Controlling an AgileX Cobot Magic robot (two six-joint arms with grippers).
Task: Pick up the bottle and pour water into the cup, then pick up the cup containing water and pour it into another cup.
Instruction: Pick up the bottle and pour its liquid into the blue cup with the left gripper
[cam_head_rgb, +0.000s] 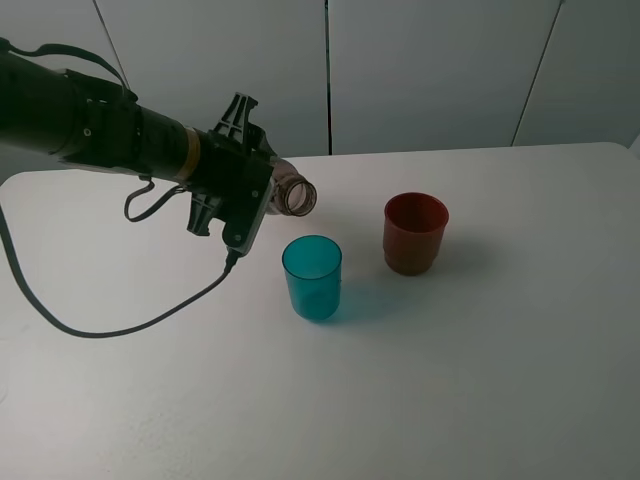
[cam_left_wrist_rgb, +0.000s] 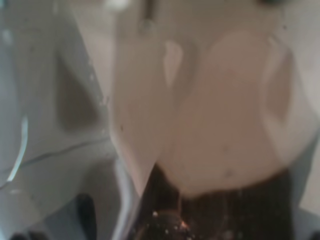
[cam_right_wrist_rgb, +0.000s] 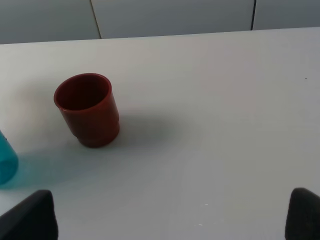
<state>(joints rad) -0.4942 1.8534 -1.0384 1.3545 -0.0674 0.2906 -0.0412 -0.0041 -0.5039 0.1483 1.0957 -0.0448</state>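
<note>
My left gripper (cam_head_rgb: 262, 190) is shut on the bottle (cam_head_rgb: 296, 195), which lies tipped nearly level with its open threaded neck pointing right, just above and left of the teal cup (cam_head_rgb: 312, 277). In the left wrist view the bottle (cam_left_wrist_rgb: 200, 110) fills the picture as a blur. The teal cup stands upright; only its edge (cam_right_wrist_rgb: 6, 160) shows in the right wrist view. The red-brown cup (cam_head_rgb: 415, 232) stands upright to its right, also seen as the red-brown cup (cam_right_wrist_rgb: 89, 110). My right gripper (cam_right_wrist_rgb: 170, 220) is open with nothing between its fingertips, some way from the red-brown cup.
The white table (cam_head_rgb: 500, 380) runs back to a grey panelled wall. A black cable (cam_head_rgb: 100, 330) from the left arm loops over the table's left side.
</note>
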